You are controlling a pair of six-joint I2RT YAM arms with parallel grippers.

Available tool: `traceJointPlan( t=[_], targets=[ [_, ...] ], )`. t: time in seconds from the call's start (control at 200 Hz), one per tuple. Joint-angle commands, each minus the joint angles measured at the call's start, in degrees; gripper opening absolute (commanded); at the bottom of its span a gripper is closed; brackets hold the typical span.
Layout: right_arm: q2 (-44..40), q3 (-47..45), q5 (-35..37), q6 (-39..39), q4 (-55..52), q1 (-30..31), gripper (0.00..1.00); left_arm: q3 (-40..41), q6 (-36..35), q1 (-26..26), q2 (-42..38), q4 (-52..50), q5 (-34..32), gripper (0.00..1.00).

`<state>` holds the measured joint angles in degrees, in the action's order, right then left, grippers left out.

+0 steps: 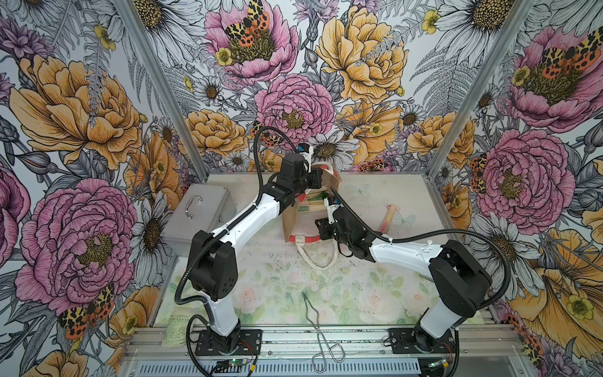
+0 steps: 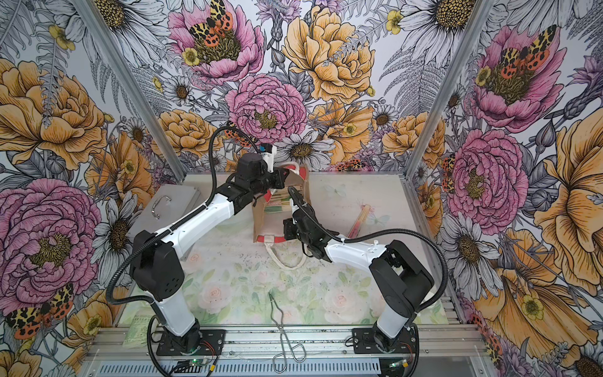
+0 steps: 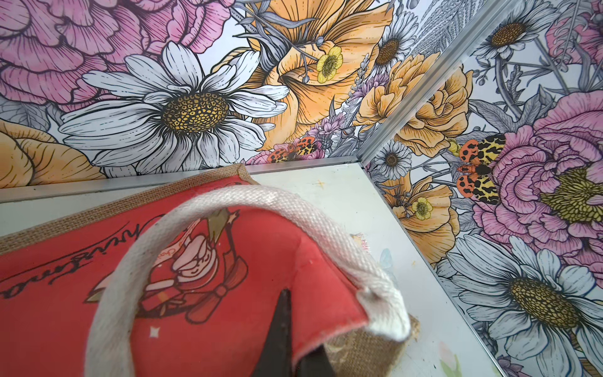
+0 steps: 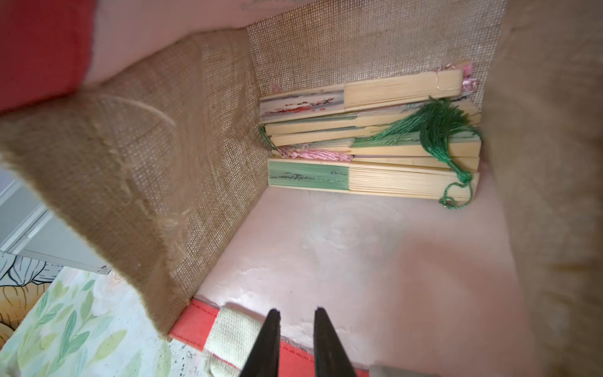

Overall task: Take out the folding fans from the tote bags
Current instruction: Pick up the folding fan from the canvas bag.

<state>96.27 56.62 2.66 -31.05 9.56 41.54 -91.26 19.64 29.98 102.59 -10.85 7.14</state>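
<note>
Arms at work: L arm (image 1: 241, 218) & R arm (image 1: 403, 251) are stretched fwd, toward centre.
L gripper (image 3: 300, 326) is clamped on tote bag (image 3: 49, 293) rim; R gripper (image 4: 297, 310) is seen w/ jaws slightly apart, empty.

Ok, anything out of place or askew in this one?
The tote bag lies tipped on its side. Metal tongs overhang the mat onto the front rail. Dark specks litter the mat before the bag.

This looks like a robot test booth, not a lived-in room. The flower-print walls (image 1: 81, 130) are flat panels held in bare aluminium posts (image 1: 156, 85) at the upper left and upper right of the frame. Two arms (image 1: 241, 215) are bolted on black plates (image 1: 251, 339) to a metal rail (image 1: 326, 339) along the bottom edge. There are loose cables (image 1: 260, 163) and a lit circuit board (image 1: 233, 363) below.
</note>
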Motion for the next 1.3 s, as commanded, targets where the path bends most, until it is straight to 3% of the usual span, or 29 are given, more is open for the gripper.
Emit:
traceJointPlan(
  t=[0.0,0.335,0.525,0.79,1.296],
  targets=[
    [2.27,3.32,1.69,-0.87,1.34,-0.49,0.19,0.47,1.15,0.25,-1.78,2.93,1.67,0.0],
    [10.98,6.47,2.39,-8.28,2.4,-2.52,0.16,2.58,0.85,0.44,-3.91,4.74,4.03,0.0],
    [14.94,5.72,-3.83,-16.48,10.32,-7.25,0.16,5.09,-0.93,0.68,-6.37,6.59,8.07,0.0],
    [20.82,8.33,-8.48,-26.46,20.59,-11.02,0.3,9.16,-4.69,2.06,-9.28,6.94,9.61,0.0],
    [28.34,7.31,-3.51,-39.15,33.4,-12.89,0.39,13.95,-5.89,2.44,-12.18,8.12,8.86,0.0]
  ],
)
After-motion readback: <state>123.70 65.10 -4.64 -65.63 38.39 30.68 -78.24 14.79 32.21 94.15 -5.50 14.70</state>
